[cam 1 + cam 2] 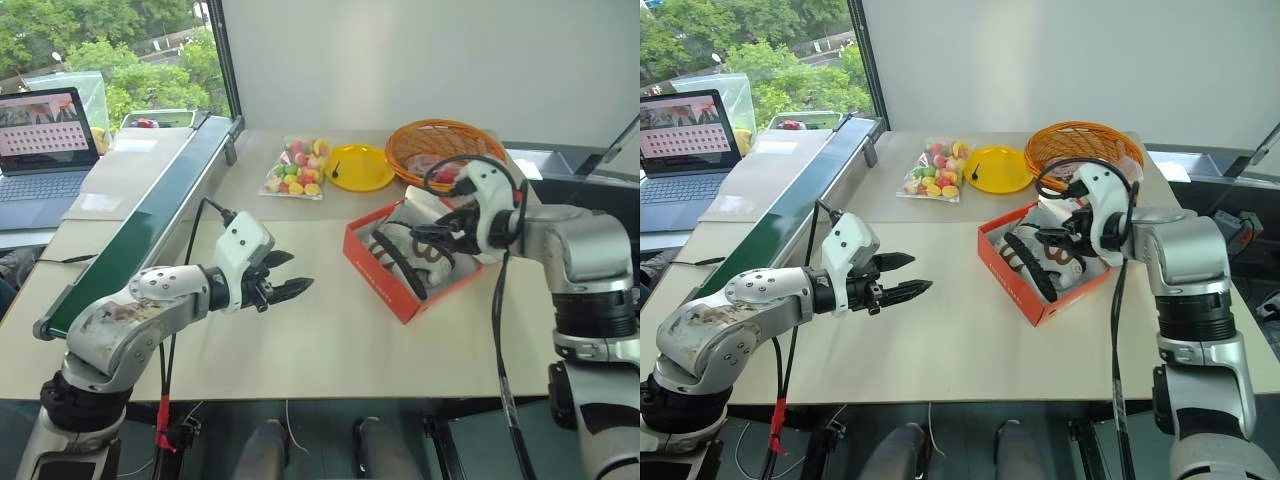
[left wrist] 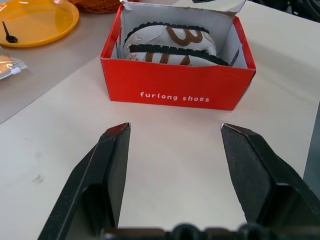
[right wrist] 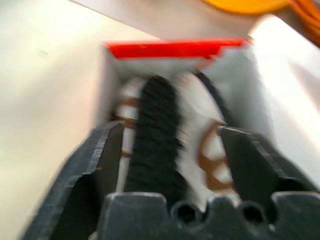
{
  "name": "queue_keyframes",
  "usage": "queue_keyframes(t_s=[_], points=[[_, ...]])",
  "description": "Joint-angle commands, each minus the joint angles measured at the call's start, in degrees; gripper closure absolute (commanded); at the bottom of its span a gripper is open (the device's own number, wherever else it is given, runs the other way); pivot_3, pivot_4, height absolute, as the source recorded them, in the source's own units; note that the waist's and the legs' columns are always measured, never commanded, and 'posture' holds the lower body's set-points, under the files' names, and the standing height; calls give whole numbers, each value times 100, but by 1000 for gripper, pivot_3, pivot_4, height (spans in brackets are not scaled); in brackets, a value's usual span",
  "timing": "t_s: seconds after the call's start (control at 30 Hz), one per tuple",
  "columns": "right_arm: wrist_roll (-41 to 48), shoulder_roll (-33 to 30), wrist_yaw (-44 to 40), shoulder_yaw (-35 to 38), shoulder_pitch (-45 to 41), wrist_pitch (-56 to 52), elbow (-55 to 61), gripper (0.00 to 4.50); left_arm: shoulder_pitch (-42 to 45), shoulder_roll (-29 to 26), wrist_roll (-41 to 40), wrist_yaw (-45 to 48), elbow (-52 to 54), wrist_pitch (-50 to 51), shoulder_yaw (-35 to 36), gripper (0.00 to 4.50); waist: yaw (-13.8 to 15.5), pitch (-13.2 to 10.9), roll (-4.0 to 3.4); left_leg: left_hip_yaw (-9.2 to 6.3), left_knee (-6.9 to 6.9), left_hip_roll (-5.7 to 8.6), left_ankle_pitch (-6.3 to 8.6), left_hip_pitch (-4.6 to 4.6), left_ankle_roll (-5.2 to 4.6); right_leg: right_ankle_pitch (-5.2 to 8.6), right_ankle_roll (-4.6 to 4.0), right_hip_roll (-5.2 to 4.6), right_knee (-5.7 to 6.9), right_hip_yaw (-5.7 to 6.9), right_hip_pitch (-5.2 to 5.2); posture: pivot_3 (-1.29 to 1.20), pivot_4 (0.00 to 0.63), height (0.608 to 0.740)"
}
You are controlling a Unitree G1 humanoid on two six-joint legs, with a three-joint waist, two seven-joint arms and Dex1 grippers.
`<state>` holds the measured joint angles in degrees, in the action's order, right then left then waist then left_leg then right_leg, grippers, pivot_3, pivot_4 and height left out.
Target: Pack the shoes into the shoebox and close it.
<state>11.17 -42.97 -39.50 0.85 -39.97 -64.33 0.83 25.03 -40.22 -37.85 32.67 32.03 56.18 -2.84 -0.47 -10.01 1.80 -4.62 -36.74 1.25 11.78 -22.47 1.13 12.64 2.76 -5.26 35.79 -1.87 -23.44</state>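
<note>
The shoebox [image 1: 405, 270] is serving as the reference landmark; it is sitting open on the table [image 1: 330, 350], red-orange outside and pale inside. Both shoes [image 2: 170, 45] are lying inside the shoebox, side by side on their edges, with dark sole rims and brown markings showing. The lid is not yet closed over them.

The left gripper [image 1: 292, 285] is hovering over bare table on the robot's left of the shoebox, well apart from it, and is pointing toward its lettered red side wall. Its fingers [image 2: 112, 165] are standing spread, with nothing between them.

The right gripper [image 1: 1052, 237] is hanging above the shoebox at its right-hand side, over the shoes. Its fingers [image 3: 95, 170] are standing apart; the right wrist view is showing no grip on either shoe.

Beyond the shoebox, a wicker basket [image 1: 445, 145], a yellow plate [image 1: 358, 167] and a bag of coloured sweets [image 1: 296, 170] are resting on the table.
</note>
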Motion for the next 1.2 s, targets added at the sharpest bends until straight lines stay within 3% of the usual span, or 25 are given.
queue_keyframes(t_s=[0.03,0.23,0.33,0.53,0.77,0.93,1.2], points=[[72,-11,477,1155,808,-207,827,2534,398,-150,114,463,-226,-261,-110,1432,16,-1,1,0,0,2,0,-5,0,0,0,-2,1,-1,-2,0,150,740],[559,1061,1098,3041,1813,-928,2062,4473,1022,-74,235,1171,-803,-656,-372,1432,-94,-2,-1,23,-2,-6,0,-26,-1,-3,-3,12,31,-38,-52,0,150,740],[530,1712,1480,3437,2308,-348,2289,4473,1374,52,348,1456,-1137,-847,-565,1432,-71,-2,-1,22,-2,-13,0,-31,0,-3,-2,19,30,-38,-58,0,150,740],[300,2339,1874,3248,2770,1599,1228,4473,1788,186,526,1731,-1411,-908,-743,1432,-141,-6,-11,40,-4,-8,0,-33,0,-6,3,12,29,-53,-67,0,150,740],[-381,2299,2356,2439,2316,3726,-622,4473,1831,87,561,1807,-1294,-738,-639,1432,-250,-6,-14,46,-3,-11,0,-26,0,-10,-3,16,33,-62,-67,0,150,740],[-598,2151,2480,2063,1884,4671,-1755,4473,1826,20,550,1782,-1211,-647,-539,1432,-233,-7,-17,47,-3,-11,0,-23,0,-12,-7,17,37,-65,-66,0,150,740],[-943,1631,2467,1540,518,5836,-4145,4473,1765,-3,534,1640,-1041,-491,-423,1432,-232,-9,-18,48,-2,-8,0,-25,-1,-30,-30,16,31,-67,-66,0,150,740]])
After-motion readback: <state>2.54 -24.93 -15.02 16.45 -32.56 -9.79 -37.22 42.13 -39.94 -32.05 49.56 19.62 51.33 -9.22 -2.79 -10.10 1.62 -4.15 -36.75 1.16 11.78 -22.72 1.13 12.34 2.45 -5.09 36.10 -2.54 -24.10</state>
